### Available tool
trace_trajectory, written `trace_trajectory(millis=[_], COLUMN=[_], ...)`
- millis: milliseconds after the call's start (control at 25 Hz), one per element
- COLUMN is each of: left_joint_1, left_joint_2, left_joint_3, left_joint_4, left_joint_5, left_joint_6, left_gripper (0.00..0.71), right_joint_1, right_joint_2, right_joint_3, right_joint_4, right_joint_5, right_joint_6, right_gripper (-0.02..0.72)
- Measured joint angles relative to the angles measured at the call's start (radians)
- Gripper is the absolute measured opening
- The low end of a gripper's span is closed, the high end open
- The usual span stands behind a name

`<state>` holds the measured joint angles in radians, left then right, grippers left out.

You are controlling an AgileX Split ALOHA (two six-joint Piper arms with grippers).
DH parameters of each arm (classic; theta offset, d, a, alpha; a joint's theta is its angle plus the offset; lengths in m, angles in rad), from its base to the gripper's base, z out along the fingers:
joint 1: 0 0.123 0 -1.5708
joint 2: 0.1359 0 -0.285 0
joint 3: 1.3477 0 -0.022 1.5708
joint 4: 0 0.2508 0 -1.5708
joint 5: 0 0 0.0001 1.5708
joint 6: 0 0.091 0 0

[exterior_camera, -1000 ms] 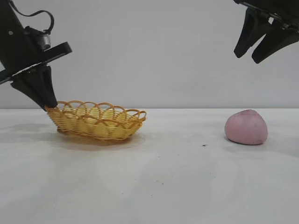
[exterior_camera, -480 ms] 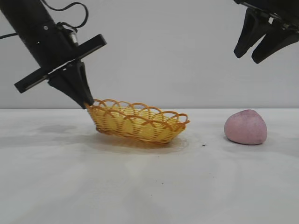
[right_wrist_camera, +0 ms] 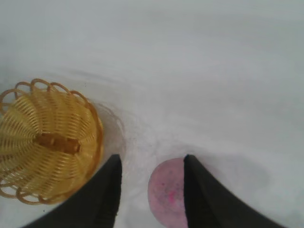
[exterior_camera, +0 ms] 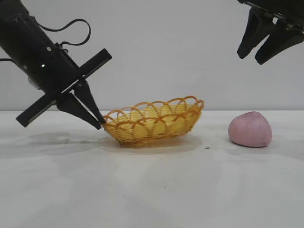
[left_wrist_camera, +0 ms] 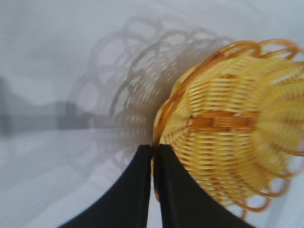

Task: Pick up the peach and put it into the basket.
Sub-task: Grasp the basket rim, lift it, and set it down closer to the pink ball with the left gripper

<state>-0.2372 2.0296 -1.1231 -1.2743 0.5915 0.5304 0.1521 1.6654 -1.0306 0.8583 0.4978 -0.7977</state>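
The yellow-tan wicker basket (exterior_camera: 154, 121) with an orange looped rim sits mid-table, its right end tilted up. My left gripper (exterior_camera: 101, 124) is shut on the basket's left rim; the wrist view shows both fingers (left_wrist_camera: 142, 190) pinching the rim of the basket (left_wrist_camera: 232, 128). The pale pink peach (exterior_camera: 250, 129) lies on the table to the right, apart from the basket. My right gripper (exterior_camera: 256, 56) is open and empty, high above the peach. In its wrist view the peach (right_wrist_camera: 167, 192) lies below, between the spread jaws (right_wrist_camera: 152, 161), with the basket (right_wrist_camera: 50, 142) beside it.
The white table (exterior_camera: 152, 190) stretches across the front, with a pale wall behind. A small dark speck (exterior_camera: 207, 148) lies between basket and peach.
My left gripper has dragged the basket to the right, toward the peach, and the basket now tilts with its right end up. The right gripper and peach have not moved.
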Motion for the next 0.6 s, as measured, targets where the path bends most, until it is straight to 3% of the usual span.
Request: trace_trajectory(millis=[440,480,520,600], left_joint_1=[-0.001,-0.001,-0.001,-0.001], left_joint_2=[-0.017,-0.023,-0.028,-0.037], left_joint_3=[0.000,0.000,0.000,0.000], left_joint_4=[-0.011,-0.005,0.009,0.020], left_joint_5=[-0.024,-0.024,-0.025,-0.025], left_joint_6=[0.052,0.052,0.052,0.052], left_gripper=[0.000,0.049,0.049,0.174], right_joint_1=[0.000,0.000,0.000,0.000], right_joint_2=[0.000,0.000,0.000,0.000], right_joint_3=[0.000,0.000,0.000,0.000], right_joint_4=[0.004,0.004,0.004,0.004], right_joint_5=[0.000,0.000,0.000,0.000], right_joint_6=[-0.002,-0.002,-0.002,-0.002], right_gripper=[0.302,0.302,0.302,0.302])
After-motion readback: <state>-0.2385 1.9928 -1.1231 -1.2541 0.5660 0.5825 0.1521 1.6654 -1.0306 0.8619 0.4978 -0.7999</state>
